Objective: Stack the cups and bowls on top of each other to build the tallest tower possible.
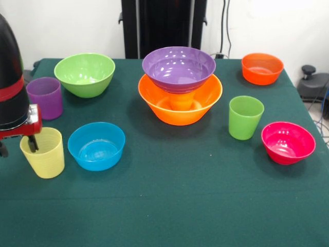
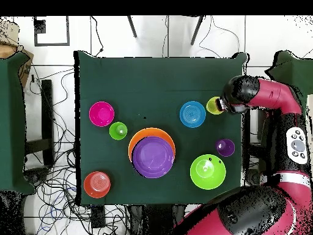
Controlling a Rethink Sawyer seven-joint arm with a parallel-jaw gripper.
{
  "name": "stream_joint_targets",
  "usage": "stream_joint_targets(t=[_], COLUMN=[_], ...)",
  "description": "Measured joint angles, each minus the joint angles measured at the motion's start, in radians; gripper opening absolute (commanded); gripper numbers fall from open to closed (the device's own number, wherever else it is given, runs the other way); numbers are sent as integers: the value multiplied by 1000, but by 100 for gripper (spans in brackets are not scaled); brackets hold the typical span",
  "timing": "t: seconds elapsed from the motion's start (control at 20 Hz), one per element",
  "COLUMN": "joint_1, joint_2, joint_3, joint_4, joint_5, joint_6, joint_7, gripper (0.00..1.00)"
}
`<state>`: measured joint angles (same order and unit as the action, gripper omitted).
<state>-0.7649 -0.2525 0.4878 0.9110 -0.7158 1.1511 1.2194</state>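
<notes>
At gripper (image 1: pixel 18 145) — pale yellow cup (image 1: pixel 44 154), touching

Light level: I see an evenly bright scene in both views, nothing dim.
Source: it looks to come from above; white spots sit inside the purple bowl (image 1: pixel 178 68) and the blue bowl (image 1: pixel 96 145).
Shadows: soft and short on the green tablecloth (image 1: pixel 169 195), darkest just beside the large orange-yellow bowl (image 1: pixel 180 100).
Glare: mild sheen on the pink-red bowl (image 1: pixel 288 142); the white wall (image 1: pixel 67 25) stays readable.
Focus: the front view is crisp to me throughout; the overhead view is softer, so the yellow cup (image 2: pixel 214 105) shows little detail.
</notes>
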Motion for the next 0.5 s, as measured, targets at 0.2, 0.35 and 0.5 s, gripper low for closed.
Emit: stream_joint_targets(t=[0.2, 0.35, 0.5], joint_1=[12, 18, 25], joint_2=[-8, -13, -17], joint_3=[-10, -12, -14], joint_4=[0, 0, 0], joint_5=[0, 9, 19], joint_6=[0, 1, 0], joint_7=[0, 0, 0], gripper=[0, 0, 0])
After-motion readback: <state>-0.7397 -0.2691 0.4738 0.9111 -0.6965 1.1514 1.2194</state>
